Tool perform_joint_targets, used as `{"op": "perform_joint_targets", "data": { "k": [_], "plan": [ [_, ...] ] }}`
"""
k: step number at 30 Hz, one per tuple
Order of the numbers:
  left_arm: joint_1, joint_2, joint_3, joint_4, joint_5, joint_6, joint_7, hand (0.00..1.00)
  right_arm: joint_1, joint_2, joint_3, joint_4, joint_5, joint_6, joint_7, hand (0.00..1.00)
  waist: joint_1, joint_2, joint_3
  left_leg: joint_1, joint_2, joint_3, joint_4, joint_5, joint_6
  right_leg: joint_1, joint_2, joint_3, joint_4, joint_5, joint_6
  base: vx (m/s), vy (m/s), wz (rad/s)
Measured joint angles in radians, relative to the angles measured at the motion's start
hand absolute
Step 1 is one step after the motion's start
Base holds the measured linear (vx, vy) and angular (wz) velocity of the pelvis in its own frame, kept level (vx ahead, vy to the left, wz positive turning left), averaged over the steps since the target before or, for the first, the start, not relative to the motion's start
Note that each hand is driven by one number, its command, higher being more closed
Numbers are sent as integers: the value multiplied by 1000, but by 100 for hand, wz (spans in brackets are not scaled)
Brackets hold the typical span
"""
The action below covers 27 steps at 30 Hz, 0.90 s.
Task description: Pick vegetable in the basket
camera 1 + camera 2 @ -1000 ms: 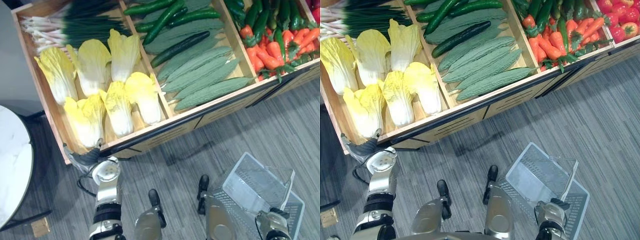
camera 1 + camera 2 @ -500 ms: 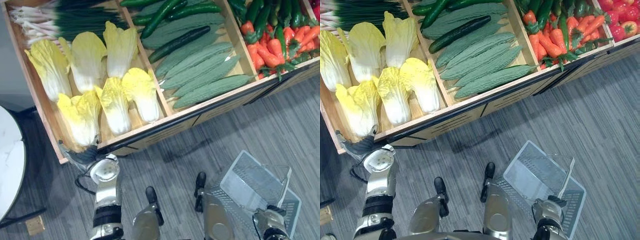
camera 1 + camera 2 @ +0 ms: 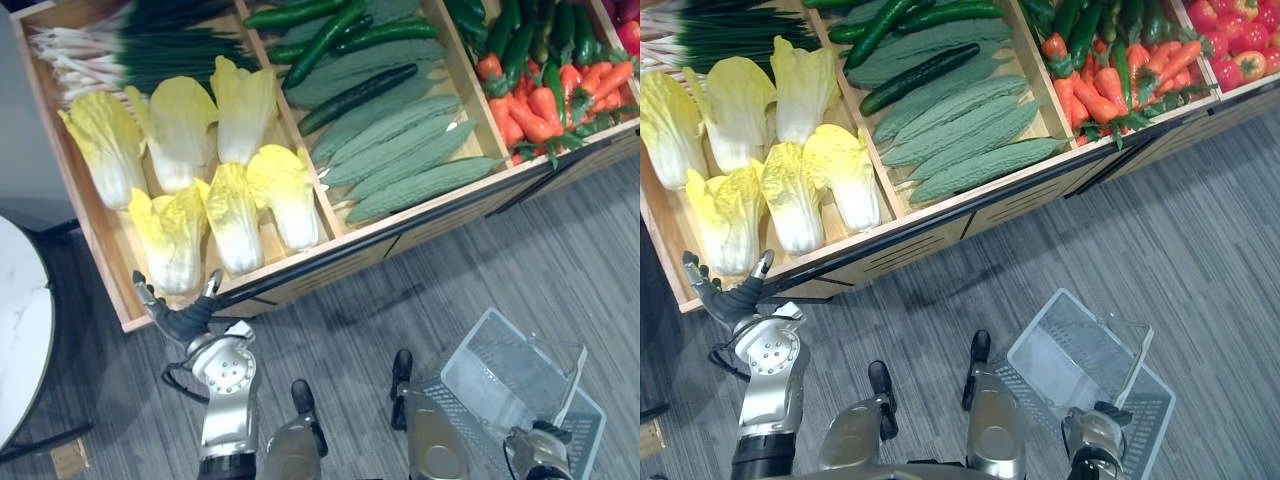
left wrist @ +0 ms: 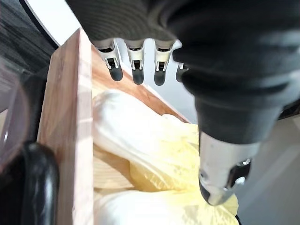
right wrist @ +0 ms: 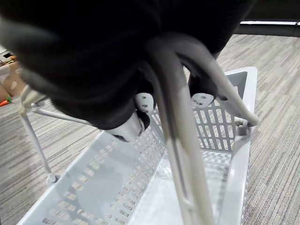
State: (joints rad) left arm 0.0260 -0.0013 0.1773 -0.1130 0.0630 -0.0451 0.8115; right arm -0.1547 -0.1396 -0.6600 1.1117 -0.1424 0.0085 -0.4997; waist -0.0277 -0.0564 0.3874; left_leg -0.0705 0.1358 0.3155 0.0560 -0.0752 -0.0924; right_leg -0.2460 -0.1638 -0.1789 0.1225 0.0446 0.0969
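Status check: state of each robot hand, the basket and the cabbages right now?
Left robot hand: open, empty, at the crate's front edge.
Right robot hand: shut on the handle.
Basket: empty, hanging tilted from that handle.
Cabbages: lying in their compartment, none gripped.

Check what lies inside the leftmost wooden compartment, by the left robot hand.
Six yellow-white cabbages in two rows, green onions behind them. Bare wood shows between; whatever lies beneath the cabbages is covered. The open left robot hand hovers at its front edge.
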Motion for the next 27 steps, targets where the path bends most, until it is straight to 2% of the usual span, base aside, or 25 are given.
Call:
{"op": "perform_joint_targets", "data": {
  "k": [10, 17, 21, 27],
  "plan": [
    [15, 5, -14, -73, 67, -1, 3, 0, 32, -35, 40, 3, -16, -9, -15, 100, 1, 56, -54, 2, 0, -16, 0, 0, 0, 10, -2, -12, -6, 0, 0, 5, 3, 4],
    [-21, 33, 22, -7, 116, 13, 1, 0, 39, -37, 50, 3, -44, -8, -14, 100, 0, 59, -79, 0, 1, -14, -1, 0, -1, 10, -1, -11, -16, 3, 4, 0, 0, 0],
    [-111, 89, 87, 191, 118, 63, -3, 0, 39, -40, 66, -2, -54, -15, -13, 100, -2, 58, -80, -3, -1, -8, -2, 1, -1, 4, -1, -5, -19, 7, 8, 6, 1, -3],
    [-148, 113, 118, 308, 152, 115, -40, 0, 38, -40, 80, -19, -54, -14, -10, 100, -5, 54, -87, -14, -3, 2, -5, 1, 0, -11, 0, -1, -33, 17, 3, 23, 0, -5]
  ]
}}
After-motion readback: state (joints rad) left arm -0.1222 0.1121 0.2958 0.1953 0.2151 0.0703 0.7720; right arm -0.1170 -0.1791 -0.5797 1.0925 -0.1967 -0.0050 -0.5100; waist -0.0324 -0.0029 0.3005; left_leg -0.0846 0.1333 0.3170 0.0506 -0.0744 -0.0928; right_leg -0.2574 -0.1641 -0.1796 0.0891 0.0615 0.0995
